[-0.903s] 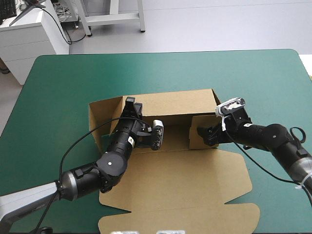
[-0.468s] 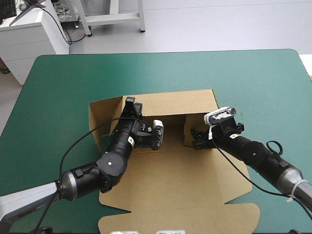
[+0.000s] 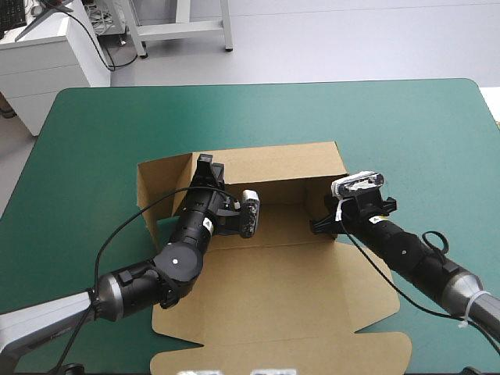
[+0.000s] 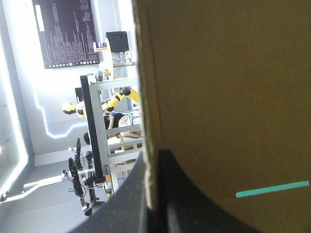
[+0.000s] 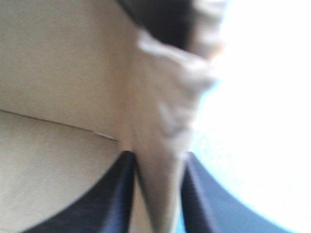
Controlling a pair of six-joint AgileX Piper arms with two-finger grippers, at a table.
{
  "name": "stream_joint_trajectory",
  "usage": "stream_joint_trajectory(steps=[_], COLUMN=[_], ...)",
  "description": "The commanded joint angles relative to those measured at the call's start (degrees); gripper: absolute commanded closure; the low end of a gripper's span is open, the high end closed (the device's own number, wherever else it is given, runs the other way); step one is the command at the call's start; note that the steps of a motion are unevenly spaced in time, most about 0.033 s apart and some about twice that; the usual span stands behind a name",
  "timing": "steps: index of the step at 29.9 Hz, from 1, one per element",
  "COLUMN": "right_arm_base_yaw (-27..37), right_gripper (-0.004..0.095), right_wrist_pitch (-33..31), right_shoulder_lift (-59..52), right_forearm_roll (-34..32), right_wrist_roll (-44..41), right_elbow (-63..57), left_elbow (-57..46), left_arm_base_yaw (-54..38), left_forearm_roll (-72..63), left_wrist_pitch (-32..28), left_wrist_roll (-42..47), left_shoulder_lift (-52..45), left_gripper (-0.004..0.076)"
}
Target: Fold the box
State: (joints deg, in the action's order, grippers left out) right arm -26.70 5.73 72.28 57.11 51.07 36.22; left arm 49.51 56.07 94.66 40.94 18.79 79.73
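Black curved fingers [image 4: 189, 208] of left gripper [image 3: 205, 162] pinching brown cardboard box [image 3: 273, 281] wall, right gripper [image 3: 317, 226] closing around blurry flap, tips partly hiding behind board, teal-green cover [image 3: 391, 125] lying bare around

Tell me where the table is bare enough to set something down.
Widest free patch: the teal-green cover between the box and the table's far edge. The far right corner is bare too. Crowded: the middle, where the left gripper clamps a box wall and the right gripper is closing on one, and the near side, under the flat lid and arms.
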Motion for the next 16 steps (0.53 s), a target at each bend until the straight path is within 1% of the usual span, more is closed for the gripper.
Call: stream_joint_trajectory(steps=[1,9,11,13,15,16], right_arm_base_yaw=[-0.4,-0.4,-0.4,-0.4,-0.4,-0.4], right_gripper=[0.0922,0.0921,0.0921,0.0921,0.0921,0.0921], right_wrist_pitch=[0.2,0.2,0.2,0.2,0.2,0.2], right_shoulder_lift=[-1.7,-1.7,-1.7,-1.7,-1.7,-1.7], right_forearm_roll=[-0.3,-0.3,-0.3,-0.3,-0.3,-0.3], right_wrist_roll=[1.5,1.5,1.5,1.5,1.5,1.5], right_elbow=[1.6,1.6,1.6,1.6,1.6,1.6], left_elbow=[1.4,1.4,1.4,1.4,1.4,1.4], left_arm_base_yaw=[0.2,0.2,0.2,0.2,0.2,0.2], left_forearm_roll=[2.8,3.0,3.0,3.0,3.0,3.0], left_wrist_pitch=[-0.4,-0.4,-0.4,-0.4,-0.4,-0.4], left_wrist_roll=[-0.1,-0.1,2.2,3.5,3.5,3.6], left_shoulder_lift=[-1.5,-1.5,-1.5,-1.5,-1.5,-1.5], left_gripper=[0.0732,0.0731,0.0715,0.0653,0.0522,0.0439])
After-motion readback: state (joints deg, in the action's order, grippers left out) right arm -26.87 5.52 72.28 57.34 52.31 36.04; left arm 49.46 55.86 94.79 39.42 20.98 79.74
